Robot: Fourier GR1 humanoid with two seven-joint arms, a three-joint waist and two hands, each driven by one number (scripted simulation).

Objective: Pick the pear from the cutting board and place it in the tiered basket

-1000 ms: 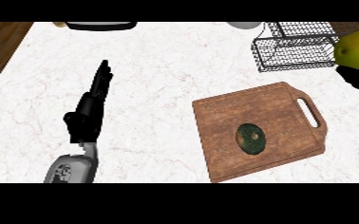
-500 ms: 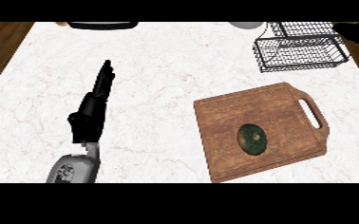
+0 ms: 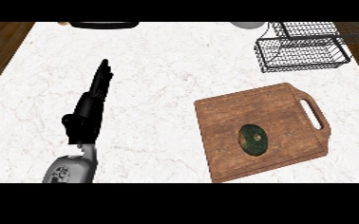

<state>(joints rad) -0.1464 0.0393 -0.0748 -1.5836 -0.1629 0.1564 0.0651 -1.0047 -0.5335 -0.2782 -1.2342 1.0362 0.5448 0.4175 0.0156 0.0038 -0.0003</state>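
Observation:
A dark green fruit (image 3: pixel 253 139) lies near the middle of the brown wooden cutting board (image 3: pixel 280 109), at the lower right of the head view. The black wire tiered basket (image 3: pixel 301 47) stands at the far right of the counter, behind the board. My left hand (image 3: pixel 88 109) rests on the left part of the counter, open with its fingers straight and pointing away, well apart from the board. My right hand shows nowhere in the view.
A dark round pan (image 3: pixel 105 24) sits at the counter's far edge on the left. A pale round vessel (image 3: pixel 249 24) shows at the far edge near the basket. The white marble counter (image 3: pixel 168 76) spans the view; a wood floor strip lies at the far left.
A yellowish object at the right edge one second ago is gone from view. The left hand, dark green fruit, board and basket keep their places relative to each other.

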